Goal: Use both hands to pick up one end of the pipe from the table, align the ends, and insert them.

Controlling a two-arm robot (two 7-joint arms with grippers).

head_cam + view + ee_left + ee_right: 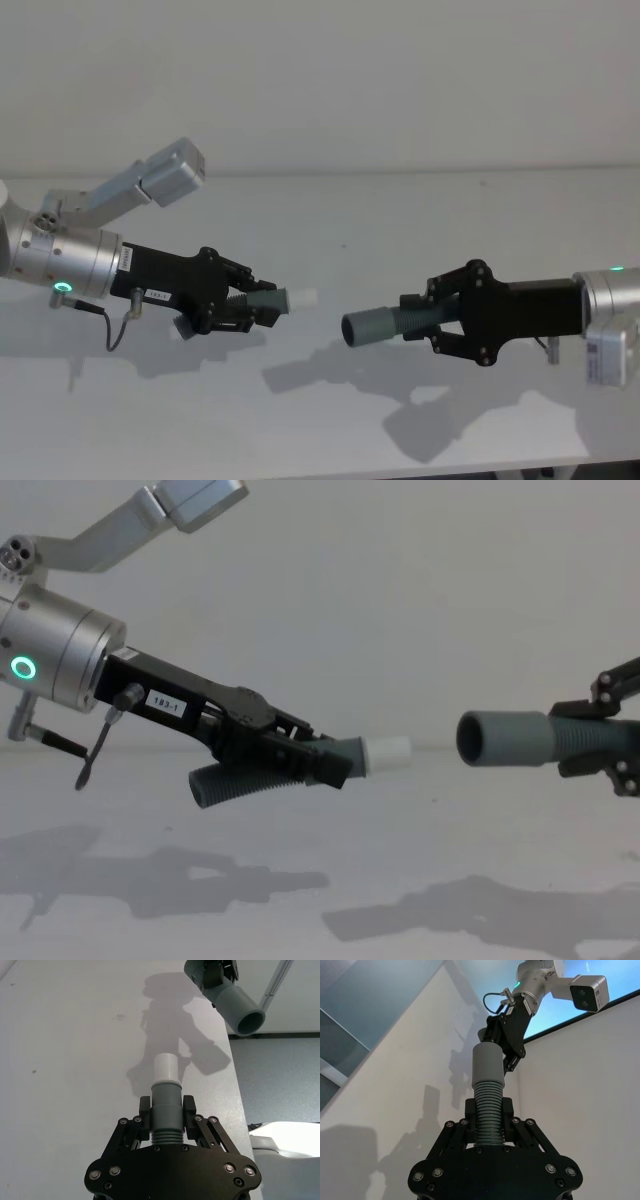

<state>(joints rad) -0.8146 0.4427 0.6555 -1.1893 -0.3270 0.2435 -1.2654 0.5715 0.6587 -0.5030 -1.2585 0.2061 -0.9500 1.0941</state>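
Note:
My left gripper (245, 300) is shut on the bent ribbed pipe piece (240, 783), held above the white table (330, 210). Its white tip (303, 297) points right, toward the other arm. Facing it, my right gripper (432, 318) is shut on the ribbed part of the straight pipe piece (385, 325). That piece's wide smooth cuff (505, 738) opens toward the tip. In the chest view a short gap separates the white tip (388, 752) from the cuff, which sits slightly higher. In the left wrist view the cuff (240, 1007) lies ahead and off to one side of the tip (166, 1067).
The arms cast shadows on the bare table below (400, 820). The table's edge (239, 1090) borders a grey floor in the left wrist view. A thin cable (112, 325) hangs from the left wrist. A plain wall stands behind.

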